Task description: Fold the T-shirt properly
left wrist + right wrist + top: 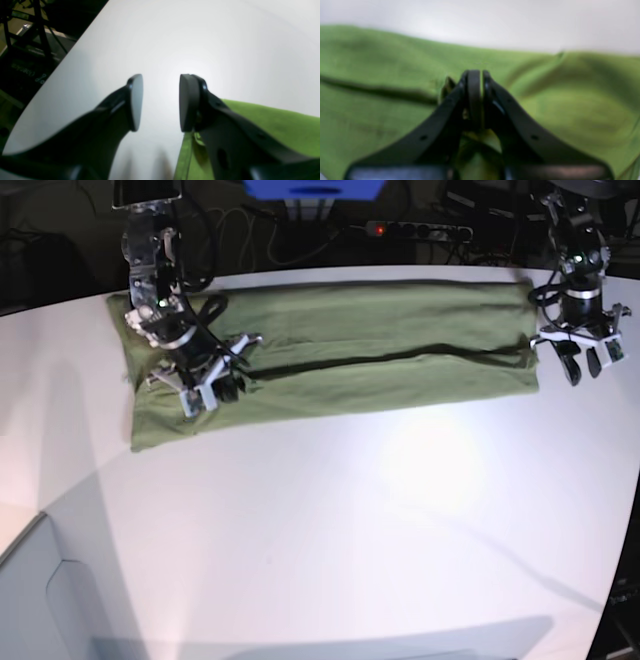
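Across the white table (330, 510), the T-shirt (380, 350) lies folded into a long band along the far side, a dark fold line running down its length. At the band's left end in the base view, the right gripper (205, 392) is moving well above the table, jaws pressed together; whether fabric is caught between them cannot be told. At the band's right end, the left gripper (585, 365) hangs just beside the shirt's edge over bare table, jaws spread, nothing between them.
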`<action>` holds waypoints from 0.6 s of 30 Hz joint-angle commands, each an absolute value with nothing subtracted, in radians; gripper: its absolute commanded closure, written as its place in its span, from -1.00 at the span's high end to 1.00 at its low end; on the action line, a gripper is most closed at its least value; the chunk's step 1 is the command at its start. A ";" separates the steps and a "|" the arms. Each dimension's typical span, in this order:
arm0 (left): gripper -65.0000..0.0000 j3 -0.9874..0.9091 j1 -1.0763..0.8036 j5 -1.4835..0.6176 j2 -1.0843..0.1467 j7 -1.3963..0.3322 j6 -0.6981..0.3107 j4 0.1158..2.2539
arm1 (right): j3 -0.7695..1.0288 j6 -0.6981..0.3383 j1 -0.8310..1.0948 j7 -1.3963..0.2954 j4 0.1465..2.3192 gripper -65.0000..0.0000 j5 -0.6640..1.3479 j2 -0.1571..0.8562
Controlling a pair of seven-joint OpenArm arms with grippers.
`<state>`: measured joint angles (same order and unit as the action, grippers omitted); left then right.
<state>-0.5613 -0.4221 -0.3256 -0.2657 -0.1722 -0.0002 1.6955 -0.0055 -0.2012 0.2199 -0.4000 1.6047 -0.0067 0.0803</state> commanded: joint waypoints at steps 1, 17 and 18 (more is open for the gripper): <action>-0.28 -0.567 -0.424 -0.326 -0.280 -0.147 0.004 1.710 | -0.005 -0.202 0.245 -0.378 1.641 -1.00 -0.001 0.088; 0.04 -0.558 -0.426 -0.335 -0.191 -0.147 -0.001 1.709 | 0.036 -0.202 0.472 -0.377 1.972 -1.00 -0.001 0.140; 0.08 -0.558 -0.429 -0.335 -0.183 -0.147 -0.001 1.709 | 0.045 -0.202 0.472 -0.377 1.972 -1.00 -0.001 0.140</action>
<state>-0.5507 -0.4240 -0.3328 -0.1673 -0.1768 -0.0044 1.6947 0.0448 -0.2012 0.4698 -0.3992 1.9541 -0.0071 0.1352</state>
